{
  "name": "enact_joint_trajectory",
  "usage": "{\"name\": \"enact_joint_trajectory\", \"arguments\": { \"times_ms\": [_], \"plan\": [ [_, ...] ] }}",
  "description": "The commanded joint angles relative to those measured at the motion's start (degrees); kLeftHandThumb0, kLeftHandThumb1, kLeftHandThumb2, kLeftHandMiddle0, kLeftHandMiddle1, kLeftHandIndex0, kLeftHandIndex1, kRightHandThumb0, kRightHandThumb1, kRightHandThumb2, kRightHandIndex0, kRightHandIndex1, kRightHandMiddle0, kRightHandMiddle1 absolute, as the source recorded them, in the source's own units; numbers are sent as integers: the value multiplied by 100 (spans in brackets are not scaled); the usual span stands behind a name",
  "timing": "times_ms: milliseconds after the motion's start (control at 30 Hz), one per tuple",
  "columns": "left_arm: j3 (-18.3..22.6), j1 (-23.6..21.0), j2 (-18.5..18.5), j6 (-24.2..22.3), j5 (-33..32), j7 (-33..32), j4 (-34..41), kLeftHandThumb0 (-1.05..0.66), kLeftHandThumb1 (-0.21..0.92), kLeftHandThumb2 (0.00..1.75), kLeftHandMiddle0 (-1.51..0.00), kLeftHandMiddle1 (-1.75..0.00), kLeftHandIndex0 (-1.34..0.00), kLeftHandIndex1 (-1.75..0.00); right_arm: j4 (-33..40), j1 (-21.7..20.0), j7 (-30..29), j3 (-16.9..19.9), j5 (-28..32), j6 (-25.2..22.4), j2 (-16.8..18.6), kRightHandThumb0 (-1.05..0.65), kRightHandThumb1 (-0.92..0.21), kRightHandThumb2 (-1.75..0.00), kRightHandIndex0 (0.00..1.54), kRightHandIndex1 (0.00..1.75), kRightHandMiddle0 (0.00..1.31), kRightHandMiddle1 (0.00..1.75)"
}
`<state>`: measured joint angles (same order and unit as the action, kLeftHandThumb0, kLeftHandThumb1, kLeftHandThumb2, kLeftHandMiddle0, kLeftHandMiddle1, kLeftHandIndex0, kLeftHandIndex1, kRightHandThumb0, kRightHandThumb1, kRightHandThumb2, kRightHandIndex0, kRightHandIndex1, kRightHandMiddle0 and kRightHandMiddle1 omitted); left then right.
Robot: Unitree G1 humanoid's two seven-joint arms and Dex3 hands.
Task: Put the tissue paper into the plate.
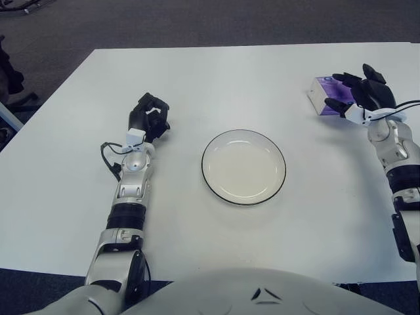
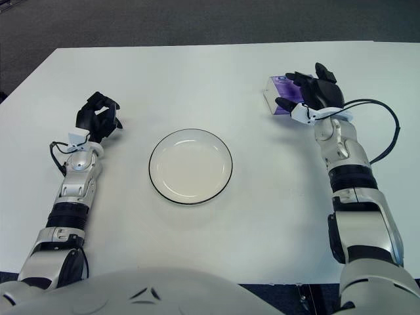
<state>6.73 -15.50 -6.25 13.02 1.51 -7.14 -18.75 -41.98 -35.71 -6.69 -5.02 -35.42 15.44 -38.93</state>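
A white plate with a dark rim (image 1: 216, 141) lies at the middle of the white table, with nothing in it. A small purple and white tissue pack (image 1: 319, 92) lies on the table far to the plate's right and a little farther back. My right hand (image 1: 359, 93) is at the pack's right side, fingers (image 1: 339, 79) spread and reaching over its right part. I cannot tell if they press on it. My left hand (image 1: 149, 116) shows to the left of the plate, fingers curled and holding nothing.
The white table (image 1: 210, 79) spans the view, with dark carpet beyond its far edge. A black cable (image 2: 387, 131) loops off my right wrist. A dark object (image 1: 8, 72) stands on the floor at the far left.
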Motion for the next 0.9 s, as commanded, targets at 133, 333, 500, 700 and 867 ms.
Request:
{"name": "enact_joint_trajectory", "arguments": {
  "times_ms": [133, 333, 500, 700, 867],
  "plan": [
    [-52, 815, 251, 15, 64, -122, -413, -38, 92, 49, -90, -175, -62, -175, -740, -426, 500, -208, 268, 282, -70, -82, -92, -77, 46, 0, 41, 4],
    [-55, 835, 259, -7, 71, -138, -367, -37, 92, 49, -90, -175, -61, -175, -1085, -519, 727, -380, 276, 414, -121, -83, -92, -78, 44, 0, 39, 3],
    [-55, 862, 261, -39, 62, -148, -303, -37, 92, 49, -90, -175, -61, -175, -1181, -454, 862, -485, 317, 526, -183, -84, -92, -80, 43, 0, 38, 2],
    [-56, 900, 262, -69, 50, -150, -229, -37, 92, 48, -89, -175, -61, -175, -785, -55, 1228, -431, 584, 746, -323, -84, -92, -81, 42, 0, 38, 2],
    [-54, 912, 259, -92, 44, -149, -189, -36, 92, 48, -89, -175, -61, -175, 24, 527, 1430, -356, 826, 1071, -572, -85, -92, -79, 42, 0, 39, 2]
  ]
}}
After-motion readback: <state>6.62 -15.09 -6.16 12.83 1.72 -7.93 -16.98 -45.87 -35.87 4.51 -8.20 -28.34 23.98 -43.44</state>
